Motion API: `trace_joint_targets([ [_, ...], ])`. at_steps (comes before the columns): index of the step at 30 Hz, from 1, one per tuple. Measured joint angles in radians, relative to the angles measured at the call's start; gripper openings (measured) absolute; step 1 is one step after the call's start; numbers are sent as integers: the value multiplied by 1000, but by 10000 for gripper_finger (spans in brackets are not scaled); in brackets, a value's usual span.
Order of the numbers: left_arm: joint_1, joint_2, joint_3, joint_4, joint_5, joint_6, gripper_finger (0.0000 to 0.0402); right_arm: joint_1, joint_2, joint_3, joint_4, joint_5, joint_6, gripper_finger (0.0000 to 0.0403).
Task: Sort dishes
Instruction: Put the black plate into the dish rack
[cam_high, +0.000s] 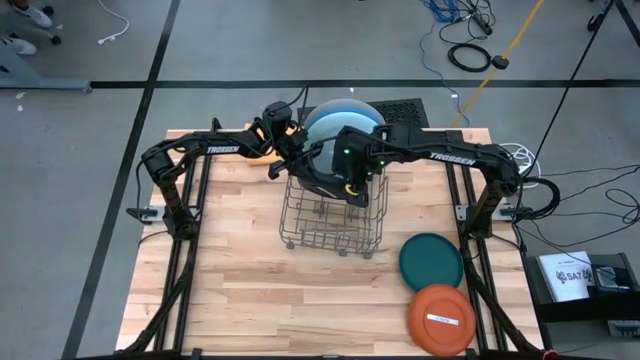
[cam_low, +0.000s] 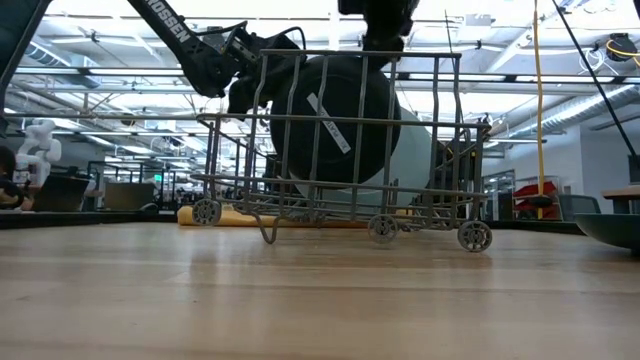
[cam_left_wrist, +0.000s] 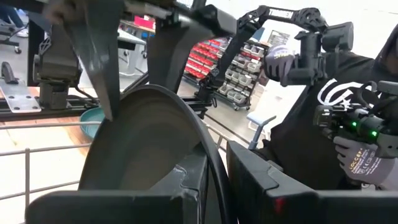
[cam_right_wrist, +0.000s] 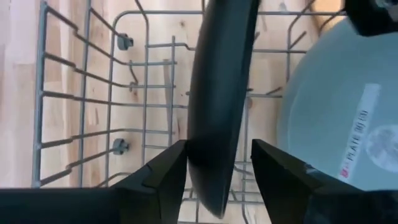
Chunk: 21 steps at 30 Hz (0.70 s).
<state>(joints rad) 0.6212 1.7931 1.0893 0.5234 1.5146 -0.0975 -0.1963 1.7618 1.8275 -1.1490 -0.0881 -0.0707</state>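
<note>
I see the grey plate held upright on edge over the wire rack mid-table, blue plate just behind. It looks rigid, slick, rim-only grip: left gripper pinches its rim, right gripper straddles the edge, fingers parted.

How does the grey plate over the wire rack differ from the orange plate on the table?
The grey plate is held on edge over the wire rack; the orange plate lies flat on the table. A gripper is at the grey plate's rim; nothing touches the orange plate. Both are round and carry a white sticker.
</note>
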Motion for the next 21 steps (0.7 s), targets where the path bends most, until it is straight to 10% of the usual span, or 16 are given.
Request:
trace_joint_targets([
  [11,-2,0,1,61,7,-20,57,6,-7,-62,5,-33,-83,19],
  [21,18,-5,1,444,48,-341,57,-8,-48,-59,-20,-167,-100,10],
])
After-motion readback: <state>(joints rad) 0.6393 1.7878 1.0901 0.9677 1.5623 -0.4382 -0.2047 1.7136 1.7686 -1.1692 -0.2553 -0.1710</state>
